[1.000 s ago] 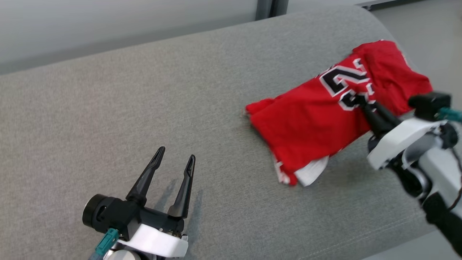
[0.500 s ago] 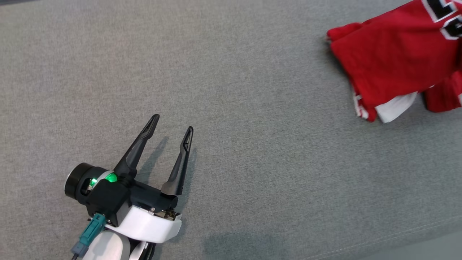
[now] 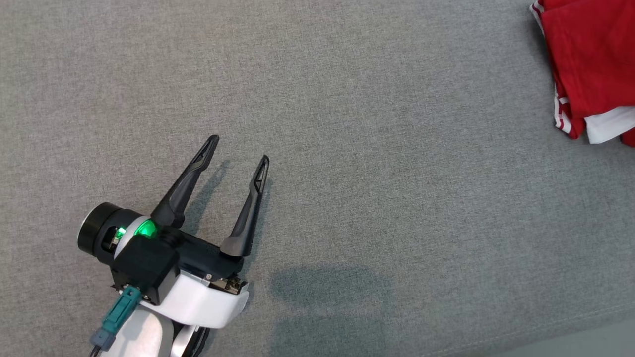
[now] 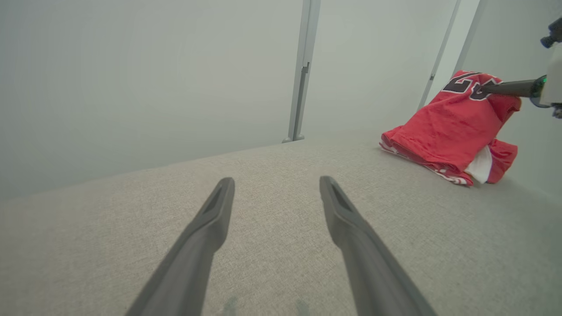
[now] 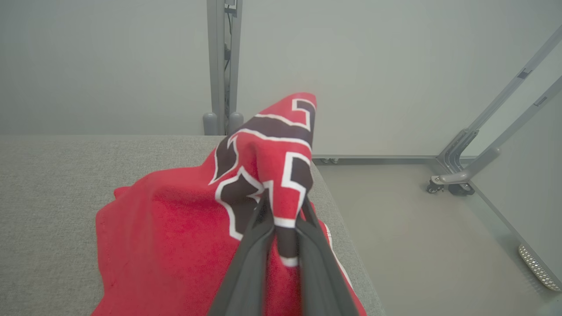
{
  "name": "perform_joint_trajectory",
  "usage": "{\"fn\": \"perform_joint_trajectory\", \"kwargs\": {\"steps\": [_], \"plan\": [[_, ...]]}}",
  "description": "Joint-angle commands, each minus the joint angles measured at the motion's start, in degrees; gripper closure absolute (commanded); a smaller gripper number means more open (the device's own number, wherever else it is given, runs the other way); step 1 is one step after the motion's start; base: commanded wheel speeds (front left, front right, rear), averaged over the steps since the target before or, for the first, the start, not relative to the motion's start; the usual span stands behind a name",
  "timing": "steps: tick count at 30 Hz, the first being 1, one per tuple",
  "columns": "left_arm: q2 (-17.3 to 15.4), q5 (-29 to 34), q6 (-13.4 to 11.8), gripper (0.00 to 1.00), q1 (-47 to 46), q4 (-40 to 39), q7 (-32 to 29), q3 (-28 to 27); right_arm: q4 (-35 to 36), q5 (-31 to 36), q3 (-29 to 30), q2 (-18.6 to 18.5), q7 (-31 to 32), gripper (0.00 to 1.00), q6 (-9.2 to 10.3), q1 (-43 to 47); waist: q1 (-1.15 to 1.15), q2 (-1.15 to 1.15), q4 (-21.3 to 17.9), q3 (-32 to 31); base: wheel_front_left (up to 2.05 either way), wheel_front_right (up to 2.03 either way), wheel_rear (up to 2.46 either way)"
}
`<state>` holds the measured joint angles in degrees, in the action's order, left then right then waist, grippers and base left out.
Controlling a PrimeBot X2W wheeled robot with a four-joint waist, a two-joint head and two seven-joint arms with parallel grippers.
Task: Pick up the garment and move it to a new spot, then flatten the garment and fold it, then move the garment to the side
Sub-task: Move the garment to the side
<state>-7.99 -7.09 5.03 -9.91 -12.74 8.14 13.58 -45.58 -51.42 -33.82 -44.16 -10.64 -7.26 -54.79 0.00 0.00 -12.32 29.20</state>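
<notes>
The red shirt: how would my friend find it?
Look at the big grey cushion and go to its right end. The red shirt lies bunched there, one part held up by the right gripper, jaws shut on it. It is the one red thing, with black-and-white numbers.

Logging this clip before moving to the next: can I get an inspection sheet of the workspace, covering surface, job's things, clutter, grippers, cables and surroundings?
Surface: grey fabric surface, flat, with a soft shadow near its front edge.
Job's things: red jersey at the surface's right end, one part pulled up by its black-and-white number, the rest lying on the fabric.
Clutter: nothing seen.
Grippers: left gripper open, over bare fabric, holding nothing; right gripper shut on the jersey's number patch.
Cables: teal plug with a lead at the left wrist, clear of the fingers.
Surroundings: pale wall panels, a metal post, a wheeled frame on the floor.
</notes>
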Motion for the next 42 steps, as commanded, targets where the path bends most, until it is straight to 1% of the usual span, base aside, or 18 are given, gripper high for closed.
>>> {"fn": "perform_joint_trajectory", "kwargs": {"steps": [1,7,10,11,12,13,15,18,20,22,27,30,32,37,42], "plan": [[-0.20,0.46,0.01,0.00,-1.91,-2.27,-0.26,-1.22,-0.92,0.63,-0.28,-2.74,0.42,1.00,-0.23,0.13,0.00,0.00,0.15,0.59,0.00,0.00,0.00],[-0.53,0.58,0.14,0.00,-2.83,-3.47,-0.93,-0.38,-9.35,4.26,-1.82,-1.40,1.00,1.00,-0.23,-2.77,0.00,0.00,0.99,1.89,0.00,0.00,0.00],[-0.78,0.48,0.17,0.00,-3.06,-3.58,-0.95,-0.30,-15.10,7.63,-1.51,-0.27,-1.24,1.00,-0.23,-5.58,0.00,0.00,1.36,2.39,0.00,0.00,0.00],[-0.84,0.41,0.19,0.00,-3.16,-3.55,-0.92,-0.27,-17.23,8.71,-1.00,0.21,-2.12,0.97,-0.23,-6.66,0.00,0.00,1.48,2.52,0.00,0.00,0.00],[-0.88,0.35,0.20,0.00,-3.26,-3.49,-0.86,-0.21,-19.20,9.79,-0.58,0.79,-2.78,0.70,-0.23,-7.60,0.00,0.00,1.62,2.61,0.00,0.00,0.00],[-0.89,0.28,0.21,0.00,-3.36,-3.39,-0.80,-0.14,-20.91,10.76,-0.25,1.46,-3.26,0.00,-0.23,-8.35,0.00,0.00,1.74,2.64,0.00,0.00,0.00],[-0.90,0.19,0.19,0.00,-3.50,-3.19,-0.69,-0.03,-23.72,12.61,0.54,2.52,-3.93,0.00,-0.23,-9.70,0.00,0.00,1.89,2.61,0.00,0.00,0.00],[-0.85,0.05,0.02,0.00,-3.63,-2.98,-0.53,0.05,-25.98,15.00,1.41,3.69,-4.25,0.00,-0.23,-10.44,0.00,0.00,1.92,2.34,0.00,0.00,0.00],[-0.79,-0.01,-0.14,0.00,-3.62,-2.82,-0.40,0.13,-26.37,16.73,2.39,3.75,-4.31,0.00,-0.23,-11.16,0.00,0.00,1.83,1.98,0.00,0.00,0.00],[-0.70,-0.19,-0.27,0.00,-3.55,-2.50,-0.06,0.16,-25.32,18.70,4.19,3.87,-4.33,0.00,-0.23,-11.72,0.00,0.00,1.69,1.39,0.00,0.00,0.00],[-0.29,-1.06,-0.73,0.00,-3.11,-1.03,0.85,-0.04,-17.82,21.87,11.38,5.98,-4.34,0.00,-0.23,-9.10,0.00,0.00,1.55,-0.93,0.00,0.00,0.00],[0.16,-1.68,-1.35,0.00,-2.60,-0.03,1.57,-0.36,-12.47,23.36,15.71,8.02,-4.35,0.00,-0.23,-5.58,0.00,0.00,1.78,-2.85,0.00,0.00,0.00],[0.51,-2.02,-2.05,0.00,-2.19,0.70,2.04,-0.77,-9.32,23.29,17.99,10.10,-4.35,0.00,-0.23,-3.00,0.00,0.00,2.09,-4.28,0.00,0.00,0.00],[1.52,-3.76,-3.45,0.00,-1.01,3.01,3.17,-1.81,-0.09,24.25,21.68,14.18,-4.35,0.00,-0.23,3.98,0.00,0.00,3.52,-8.11,0.00,0.00,0.00],[2.23,-5.95,-4.44,0.00,0.46,6.29,4.49,-3.26,7.67,26.96,24.26,17.88,-4.35,0.00,-0.23,12.00,0.00,0.00,5.39,-12.92,0.00,0.00,0.00]]}}
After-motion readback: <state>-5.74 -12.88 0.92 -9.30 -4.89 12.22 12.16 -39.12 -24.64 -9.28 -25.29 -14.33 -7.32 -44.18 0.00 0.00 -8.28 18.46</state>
